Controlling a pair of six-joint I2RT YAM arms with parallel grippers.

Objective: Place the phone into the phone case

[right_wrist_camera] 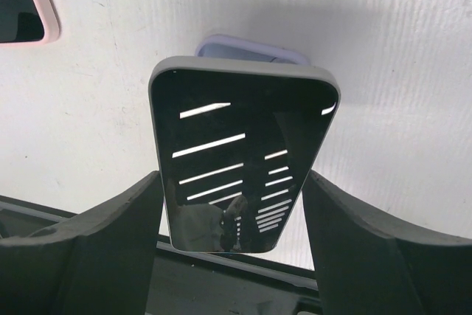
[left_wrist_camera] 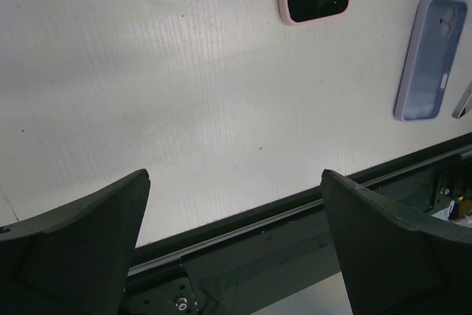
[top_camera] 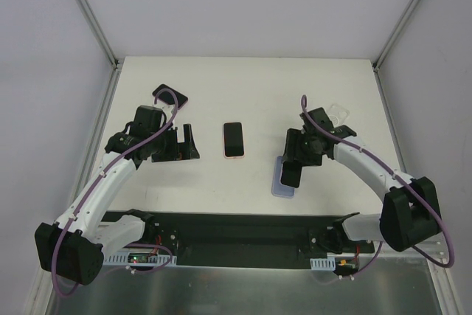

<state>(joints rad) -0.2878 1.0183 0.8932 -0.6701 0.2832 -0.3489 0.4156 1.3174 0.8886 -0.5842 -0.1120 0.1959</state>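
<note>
Nearest the right wrist lens is the phone, gripped across its width by the right gripper. One finger bears on each long edge of its lower half, so the claw is closed to the phone's width and no further.

**Condition of the phone:** dark glass screen facing the camera, pale grey rim, rounded corners. Overhead lights reflect in it as bright bars. No crack or mark is visible. It is raised off the surface and tilted, not lying flat.

**Position:** the lavender phone case lies on the table directly beyond and under the phone's far end, with only its top edge showing past the phone. From above, the phone overlaps the phone case.

**Progress:** pickup and carry look complete. Seating is not done, as the phone is not inside the case. Levelling, lining up the corners and pressing in are judged to remain. Whether the case's open side faces up cannot be confirmed.

**Surroundings:** the left gripper hangs wide open and empty, well apart from the work. A second phone in a pink case lies at mid-table, and a clear case lies behind the right arm.
</note>
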